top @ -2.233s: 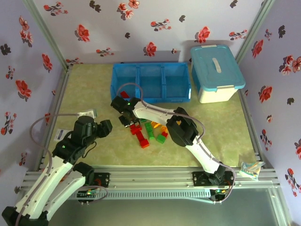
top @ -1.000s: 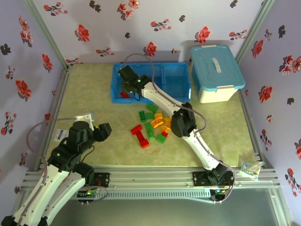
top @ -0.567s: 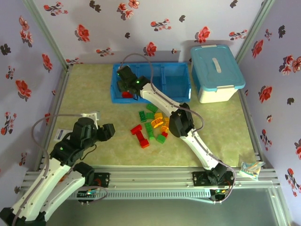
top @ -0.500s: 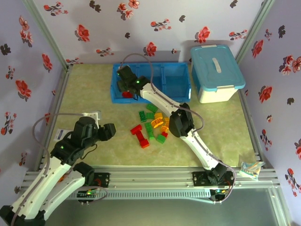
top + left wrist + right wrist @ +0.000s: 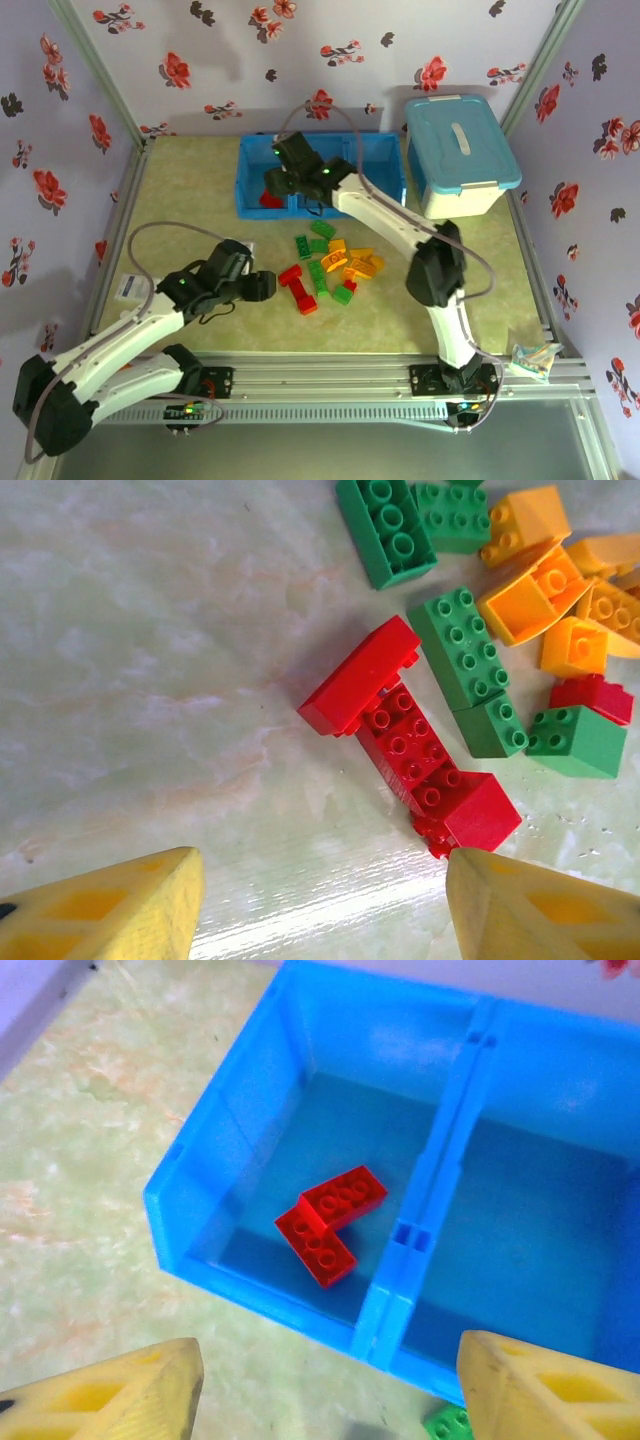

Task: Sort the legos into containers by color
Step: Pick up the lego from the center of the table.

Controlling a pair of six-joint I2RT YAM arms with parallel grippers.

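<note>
The containers are three compartments of a blue tray (image 5: 385, 208) at the back. Two red legos (image 5: 330, 1222) lie in an L in its left compartment (image 5: 268, 200). My right gripper (image 5: 283, 187) hangs open and empty above that compartment's near wall (image 5: 325, 1395). The other legos lie in a loose pile (image 5: 330, 268) at mid-table: red (image 5: 405, 735), green (image 5: 460, 655) and orange (image 5: 535, 590). My left gripper (image 5: 262, 288) is open just left of the red ones (image 5: 320, 910), its right fingertip (image 5: 540, 910) close to the nearest red brick.
A white bin with a light-blue lid (image 5: 460, 155) stands right of the tray. A crumpled packet (image 5: 530, 358) lies at the near right corner. Walls close off the table on three sides. A green brick (image 5: 450, 1425) sits just in front of the tray.
My right gripper opened over the left compartment, left a red brick there and drew back slightly to the right. My left arm swung right toward the pile and opened slightly.
</note>
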